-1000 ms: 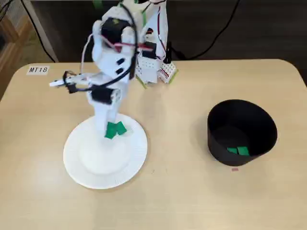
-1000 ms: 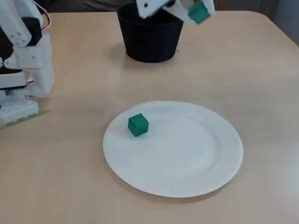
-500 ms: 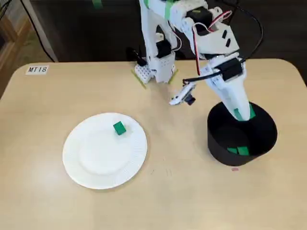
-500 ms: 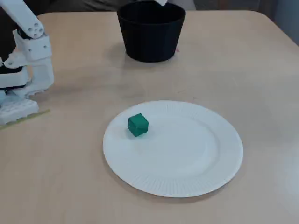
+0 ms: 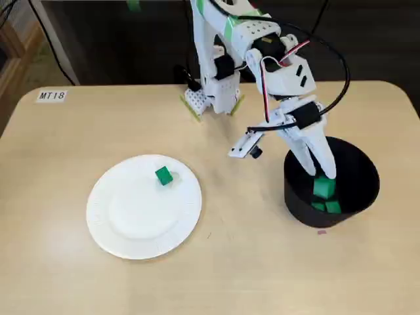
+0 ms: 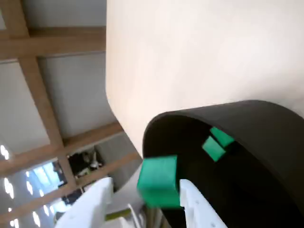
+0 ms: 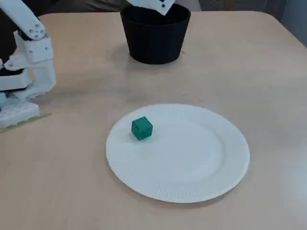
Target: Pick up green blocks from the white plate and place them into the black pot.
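My gripper (image 5: 321,176) reaches down inside the black pot (image 5: 298,197) at the right of a fixed view. In the wrist view the gripper (image 6: 146,183) is open: a green block (image 6: 159,183) lies against the right finger (image 6: 194,204), with a gap to the left finger (image 6: 92,204). Two more green blocks (image 6: 216,142) lie on the pot's floor. On the white plate (image 5: 108,223) one green block (image 5: 163,175) rests near the far rim, away from the gripper. The low fixed view shows that plate (image 7: 216,182), its block (image 7: 141,128) and the pot (image 7: 154,36).
The arm's white base (image 5: 211,98) stands at the table's back edge, and again at the left (image 7: 24,81) in the low fixed view. A label reading MT18 (image 5: 52,96) is stuck at the back left. The table's rounded right edge lies just beyond the pot.
The arm has swung from the plate over to the pot with a green block and reaches into it. The fingers now stand apart around the block.
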### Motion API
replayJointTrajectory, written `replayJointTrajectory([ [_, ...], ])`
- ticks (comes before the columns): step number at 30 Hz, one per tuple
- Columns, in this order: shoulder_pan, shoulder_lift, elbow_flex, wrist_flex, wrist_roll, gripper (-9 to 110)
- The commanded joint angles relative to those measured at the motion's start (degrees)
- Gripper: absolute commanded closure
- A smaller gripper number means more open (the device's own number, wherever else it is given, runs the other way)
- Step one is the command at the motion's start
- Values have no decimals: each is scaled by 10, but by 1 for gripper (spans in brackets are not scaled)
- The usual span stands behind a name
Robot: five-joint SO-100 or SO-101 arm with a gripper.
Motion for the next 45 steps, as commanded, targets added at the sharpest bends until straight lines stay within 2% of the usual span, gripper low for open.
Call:
replayJointTrajectory([
  [1,8,32,-19,26,-1,87],
  [4,40,51,-42,87,-1,104],
  [10,177,81,-97,226,30,104],
  [18,404,76,-91,367,258,104],
  [23,482,47,-102,446,372,104],
  [28,521,43,-102,481,420,104],
  [31,532,33,-102,484,426,104],
  [33,540,18,-106,486,413,95],
  [37,555,-62,-171,555,330,84],
  [40,563,-127,-217,592,267,79],
  [45,584,-180,-236,602,232,76],
])
